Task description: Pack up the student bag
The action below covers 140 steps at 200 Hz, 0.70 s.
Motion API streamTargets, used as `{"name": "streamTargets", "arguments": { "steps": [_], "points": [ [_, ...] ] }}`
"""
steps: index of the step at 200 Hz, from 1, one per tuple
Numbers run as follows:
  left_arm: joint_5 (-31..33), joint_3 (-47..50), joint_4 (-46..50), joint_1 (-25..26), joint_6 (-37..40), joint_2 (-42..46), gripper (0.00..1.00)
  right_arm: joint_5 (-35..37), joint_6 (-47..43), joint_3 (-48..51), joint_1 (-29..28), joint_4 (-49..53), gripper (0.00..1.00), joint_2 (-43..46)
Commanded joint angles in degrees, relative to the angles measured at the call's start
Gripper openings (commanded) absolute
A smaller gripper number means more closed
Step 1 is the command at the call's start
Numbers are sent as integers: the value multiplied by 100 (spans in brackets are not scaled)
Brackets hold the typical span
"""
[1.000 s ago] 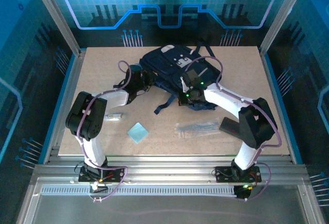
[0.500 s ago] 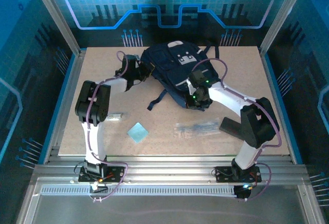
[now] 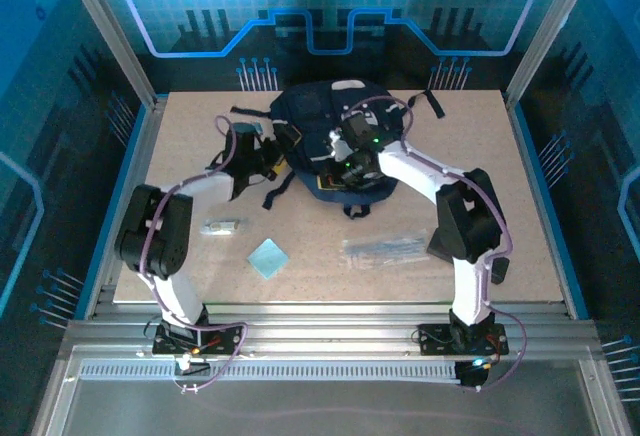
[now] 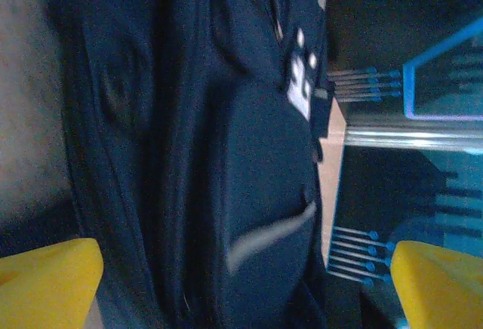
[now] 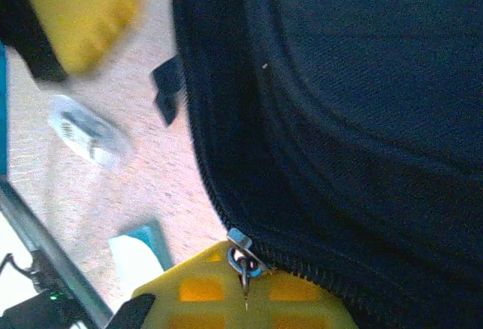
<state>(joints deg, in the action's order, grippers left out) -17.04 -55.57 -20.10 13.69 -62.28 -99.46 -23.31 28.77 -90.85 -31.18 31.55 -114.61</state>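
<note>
The right tool [image 5: 245,295], pinching the zipper pull [image 5: 241,259], should draw straight along the student bag [image 3: 330,121] zip; the left tool [image 4: 241,284] is open.

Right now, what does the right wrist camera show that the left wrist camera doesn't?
Right wrist: a zipper pull pinched in the shut right claw, plus a small white item and a light blue square on the table. Left wrist: a grey patch with white dots, a grey stripe, the blue back wall, and the open left claw. Both: the navy bag.
</note>
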Motion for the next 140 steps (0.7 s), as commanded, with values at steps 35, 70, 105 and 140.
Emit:
{"name": "streamTargets", "arguments": {
  "steps": [35,70,105,140],
  "points": [
    [571,696,-918,301,-1101,-297,92,-856,413,-62,-291,-716,0,237],
    [870,324,-1218,261,-952,-645,37,-926,604,813,-336,-776,0,726],
    [717,108,-1239,72,-846,-705,0,-497,-116,1366,-121,279,0,1128],
    [407,122,-935,-335,-464,-425,0,287,-1101,1798,559,1297,0,1464]
  ]
}}
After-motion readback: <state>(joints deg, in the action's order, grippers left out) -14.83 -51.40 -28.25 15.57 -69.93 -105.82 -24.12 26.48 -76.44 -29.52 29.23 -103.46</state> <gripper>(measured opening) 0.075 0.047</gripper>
